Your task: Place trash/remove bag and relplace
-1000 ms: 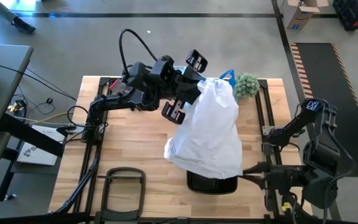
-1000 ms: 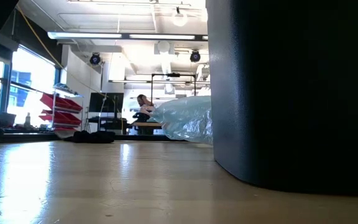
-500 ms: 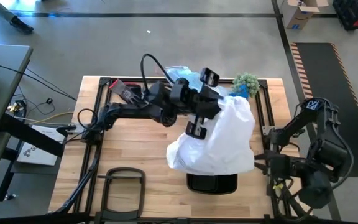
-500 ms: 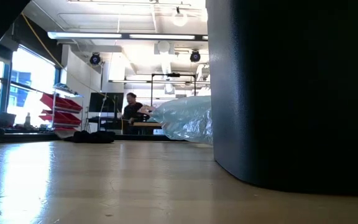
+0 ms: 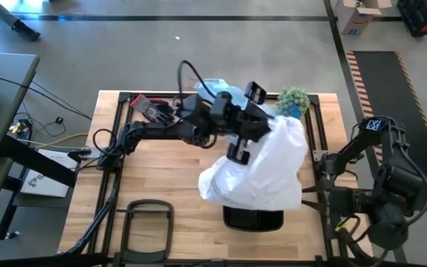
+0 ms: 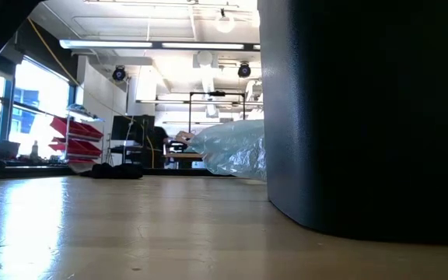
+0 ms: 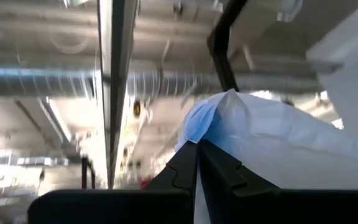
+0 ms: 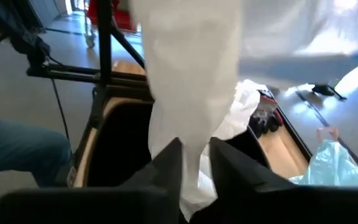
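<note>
Left pincer [image 5: 254, 119]: clenched, pinching bag [image 5: 262, 167] top at table centre-right, toward 2 o'clock. Bag: hanging over black bin [image 5: 252, 218] at 6 o'clock. Right pincer [image 8: 194, 163]: fingers slightly parted around bag's lower fold. Advice: be lifting straight, keeping film taut, clearing rim before swinging.

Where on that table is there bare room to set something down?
The table's left half, between the left arm and the near edge, is bare wood except for a black frame near that edge. The right half is crowded: the white bag drapes over the black bin, with the green plant behind.
</note>
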Motion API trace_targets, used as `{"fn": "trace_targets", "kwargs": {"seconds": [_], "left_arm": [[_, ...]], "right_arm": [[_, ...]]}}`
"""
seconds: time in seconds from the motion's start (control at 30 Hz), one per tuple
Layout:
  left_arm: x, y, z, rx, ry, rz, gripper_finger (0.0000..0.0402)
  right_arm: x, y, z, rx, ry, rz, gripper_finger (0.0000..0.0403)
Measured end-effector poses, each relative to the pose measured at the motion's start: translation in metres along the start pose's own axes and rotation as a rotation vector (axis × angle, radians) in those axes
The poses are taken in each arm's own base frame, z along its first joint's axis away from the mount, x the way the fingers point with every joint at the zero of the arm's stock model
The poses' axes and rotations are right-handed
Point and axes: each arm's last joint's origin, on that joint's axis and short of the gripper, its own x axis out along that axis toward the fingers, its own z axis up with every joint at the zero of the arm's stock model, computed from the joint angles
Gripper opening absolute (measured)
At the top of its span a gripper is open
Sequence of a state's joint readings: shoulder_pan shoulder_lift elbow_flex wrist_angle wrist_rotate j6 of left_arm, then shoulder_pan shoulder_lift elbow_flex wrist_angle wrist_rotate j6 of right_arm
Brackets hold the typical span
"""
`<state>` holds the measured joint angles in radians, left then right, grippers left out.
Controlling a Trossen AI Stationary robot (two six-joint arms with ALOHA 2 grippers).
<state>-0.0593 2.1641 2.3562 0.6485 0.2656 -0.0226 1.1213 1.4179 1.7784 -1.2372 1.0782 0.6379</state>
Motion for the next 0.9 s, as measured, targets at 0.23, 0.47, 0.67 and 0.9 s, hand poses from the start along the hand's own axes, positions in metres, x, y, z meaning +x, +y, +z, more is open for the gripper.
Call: {"fn": "trace_targets", "kwargs": {"seconds": [0.23,0.47,0.67,0.9], "left_arm": [[0.0,0.0,-0.002,0.051,0.064,0.001,0.0],[0.0,0.0,-0.001,0.036,0.065,0.008,0.0],[0.001,0.0,0.002,-0.09,0.062,0.008,0.0],[0.003,-0.001,0.03,-0.144,0.042,-0.015,0.0]], "right_arm": [[0.006,0.007,0.016,-0.052,-0.109,-0.019,0.0231],[0.056,-0.001,0.012,-0.102,-0.025,-0.035,0.0325],[0.101,-0.009,0.0,-0.147,0.014,-0.055,0.032],[0.138,0.0,-0.018,-0.134,-0.086,0.016,0.0171]]}}
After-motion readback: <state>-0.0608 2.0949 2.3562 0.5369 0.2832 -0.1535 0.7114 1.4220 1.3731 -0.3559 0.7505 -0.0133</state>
